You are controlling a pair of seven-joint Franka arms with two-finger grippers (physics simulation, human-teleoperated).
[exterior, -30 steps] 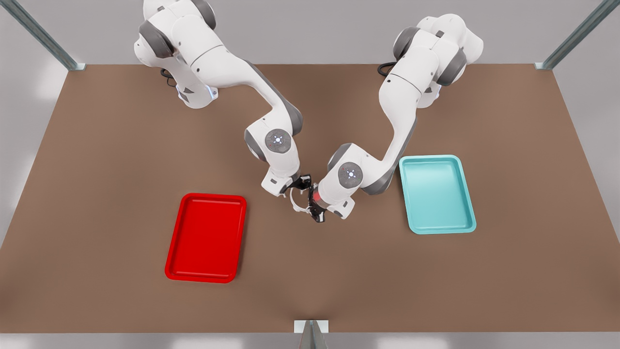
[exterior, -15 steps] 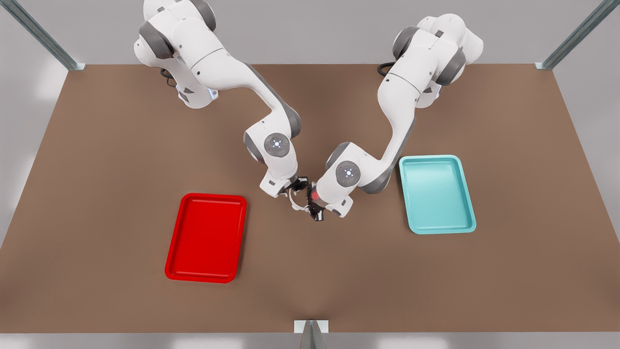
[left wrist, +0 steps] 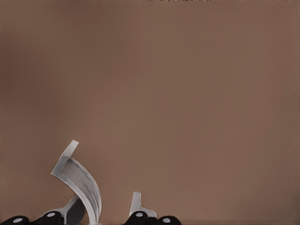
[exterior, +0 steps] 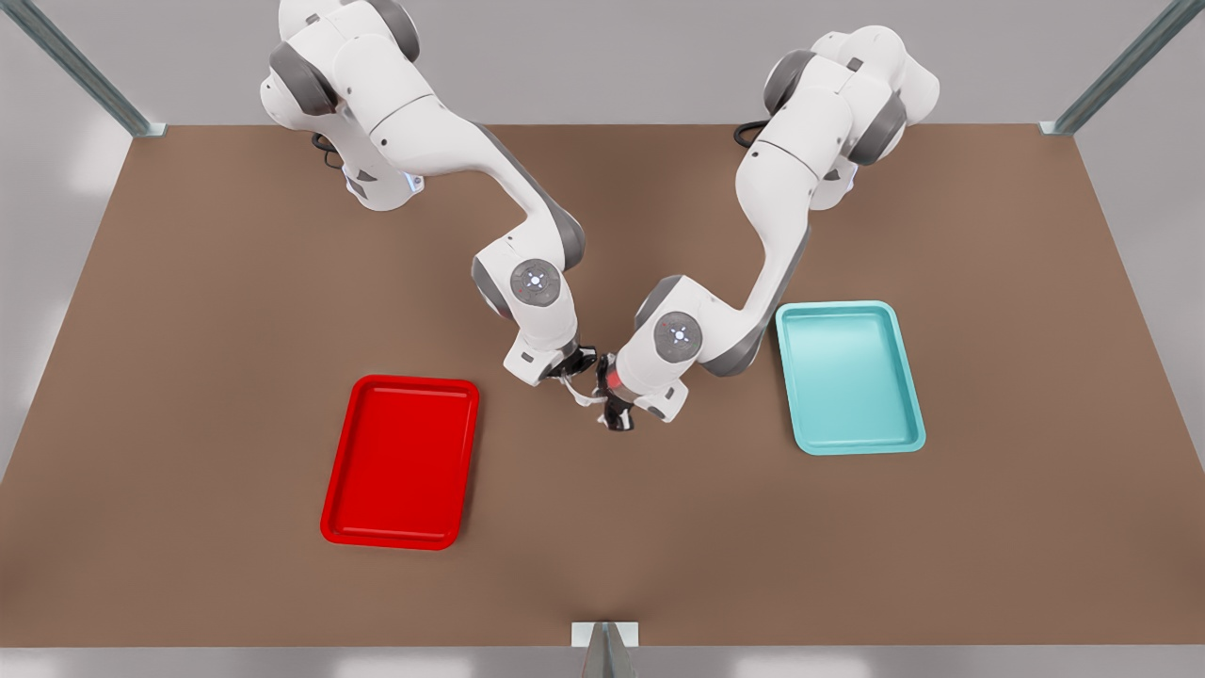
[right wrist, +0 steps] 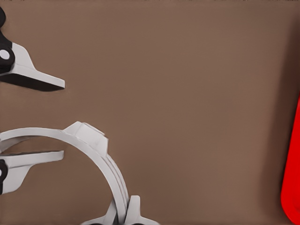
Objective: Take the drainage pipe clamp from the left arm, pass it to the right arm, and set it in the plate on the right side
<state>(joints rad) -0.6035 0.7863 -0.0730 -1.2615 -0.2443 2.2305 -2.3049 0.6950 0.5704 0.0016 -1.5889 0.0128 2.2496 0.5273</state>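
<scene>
The drainage pipe clamp [exterior: 586, 397], a thin white C-shaped arc, hangs just above the brown table between the two wrists. My right gripper [exterior: 572, 363], on the arm at the front view's left, is shut on one end of the clamp [right wrist: 89, 136], pinched between its fingertips [right wrist: 133, 211]. My left gripper [exterior: 614, 407], on the other arm, stands open; in the right wrist view its fingers [right wrist: 35, 77] sit far apart around the arc. In the left wrist view the clamp [left wrist: 77, 176] lies against one finger [left wrist: 70, 208]. The red plate [exterior: 400, 461] lies at the front view's left.
A light teal tray [exterior: 852, 377] lies at the front view's right, beside the left arm's elbow. The red plate's edge [right wrist: 293, 187] shows in the right wrist view. Bare brown table [exterior: 602, 527] stretches between both trays and the near edge.
Both wrists have drifted slightly toward the front view's left, my right one also toward the near edge. The clamp has moved with them and now looks flatter and smaller.
</scene>
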